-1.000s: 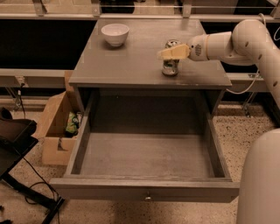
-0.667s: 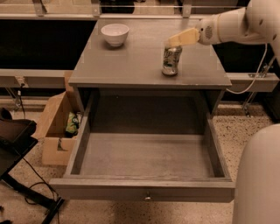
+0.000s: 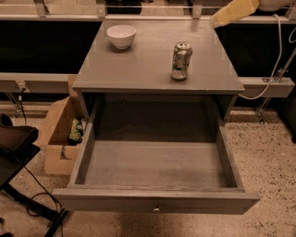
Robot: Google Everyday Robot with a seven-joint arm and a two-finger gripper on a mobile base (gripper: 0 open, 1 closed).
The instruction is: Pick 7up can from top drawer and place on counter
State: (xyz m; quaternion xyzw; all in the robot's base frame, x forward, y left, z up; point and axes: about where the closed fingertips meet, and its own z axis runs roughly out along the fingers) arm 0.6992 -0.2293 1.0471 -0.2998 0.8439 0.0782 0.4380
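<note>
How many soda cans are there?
1. The 7up can stands on the counter, right of the bowl. The gripper hangs top right, off it. The cardboard box might hide more.

Item count:
- One small cylindrical green-and-white drink can [image 3: 181, 60] with a silver top, right of centre on the counter.
- One round white bowl [image 3: 121, 36], far left.
- One flat grey wooden counter [image 3: 143, 69].
- One wide, shallow grey wooden drawer [image 3: 115, 202], open at the near side, with one small metal knob [image 3: 156, 209].
- One brown cardboard box [image 3: 58, 134], on the floor at left.
- One yellowish gripper [image 3: 233, 11], above the counter's far right corner.
</note>
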